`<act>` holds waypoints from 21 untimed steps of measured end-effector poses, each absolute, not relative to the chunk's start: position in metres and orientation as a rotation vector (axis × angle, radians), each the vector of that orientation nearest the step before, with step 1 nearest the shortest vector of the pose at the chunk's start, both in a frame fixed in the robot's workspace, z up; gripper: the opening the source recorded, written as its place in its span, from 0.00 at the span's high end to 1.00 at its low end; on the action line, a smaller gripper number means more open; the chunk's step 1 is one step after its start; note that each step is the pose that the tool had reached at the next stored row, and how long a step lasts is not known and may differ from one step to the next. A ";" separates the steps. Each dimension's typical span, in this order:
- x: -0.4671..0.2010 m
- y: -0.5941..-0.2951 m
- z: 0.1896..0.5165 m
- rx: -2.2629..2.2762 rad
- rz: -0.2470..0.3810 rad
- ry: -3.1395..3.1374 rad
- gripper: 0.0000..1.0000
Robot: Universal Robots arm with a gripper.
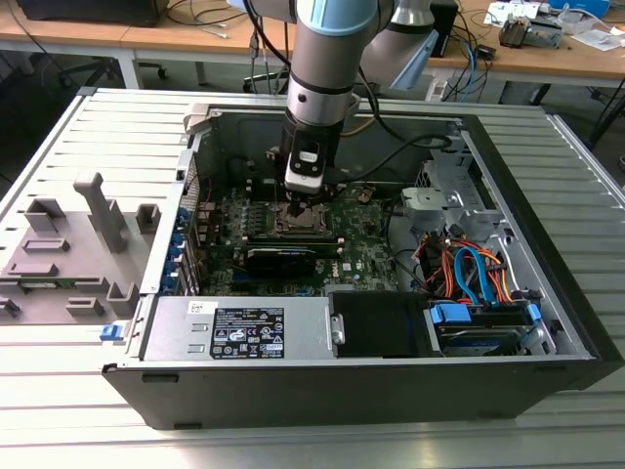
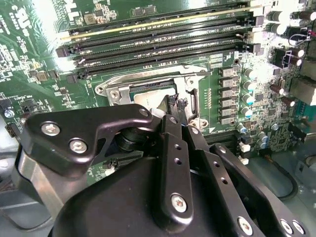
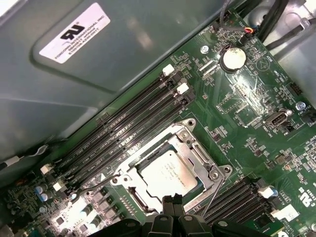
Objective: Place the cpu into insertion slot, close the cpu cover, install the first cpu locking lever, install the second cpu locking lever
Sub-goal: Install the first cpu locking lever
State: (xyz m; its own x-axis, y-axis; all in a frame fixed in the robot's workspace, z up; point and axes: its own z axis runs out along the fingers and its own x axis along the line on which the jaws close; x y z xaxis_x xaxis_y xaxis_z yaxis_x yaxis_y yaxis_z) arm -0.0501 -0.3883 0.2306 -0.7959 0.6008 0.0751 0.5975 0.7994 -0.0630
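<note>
Arm: comes down from the upper centre of the frame in the exterior view, into the open computer case (image 1: 547, 186)
Gripper (image 1: 301, 207): low over the socket, mid-frame; in the first wrist view its fingertips (image 3: 168, 203) sit side by side with only a thin seam between them, and nothing shows held there
Cpu (image 3: 168, 175): lies flat in the socket, pale metal top up, just beyond the fingertips
Cpu cover (image 3: 150, 153): the silvery frame lies down around the cpu, whose top shows through its window
Locking lever (image 3: 213, 192): a thin wire rod runs along one outer edge of the cover; I cannot tell whether it is hooked
Near edges: memory slots (image 3: 133, 123) run alongside the socket, close to the cover's rim, and a second bank (image 3: 242, 197) lies off the opposite side
Case wall (image 3: 98, 74): rises straight behind the first bank of slots
Motherboard (image 1: 366, 220): low parts only toward the exterior view's right of the gripper, so some open room there
Dark card (image 1: 283, 257): just below the gripper in the exterior view, standing off the board
Cables (image 1: 415, 147): black loops pass near the arm, right of it in the exterior view
Drive bay (image 1: 469, 278): blue and orange wires, lower right of the frame, well apart from the socket
Grey fixture (image 1: 68, 254): on the table (image 1: 312, 445), exterior view's left, outside the case
</note>
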 end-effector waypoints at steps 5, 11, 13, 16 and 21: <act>-0.050 -0.388 0.231 -0.932 0.056 -2.904 0.89; -0.050 -0.388 0.231 -0.888 0.058 -2.919 0.89; -0.050 -0.388 0.231 -0.877 0.058 -2.922 0.89; -0.050 -0.388 0.231 -0.864 0.059 -2.926 0.89; -0.050 -0.388 0.231 -0.836 0.059 -2.934 0.89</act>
State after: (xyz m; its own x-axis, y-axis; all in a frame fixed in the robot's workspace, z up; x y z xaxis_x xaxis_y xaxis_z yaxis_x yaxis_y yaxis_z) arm -0.0501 -0.3883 0.2306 -0.8461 0.5276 0.0759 0.5241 0.8494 -0.0617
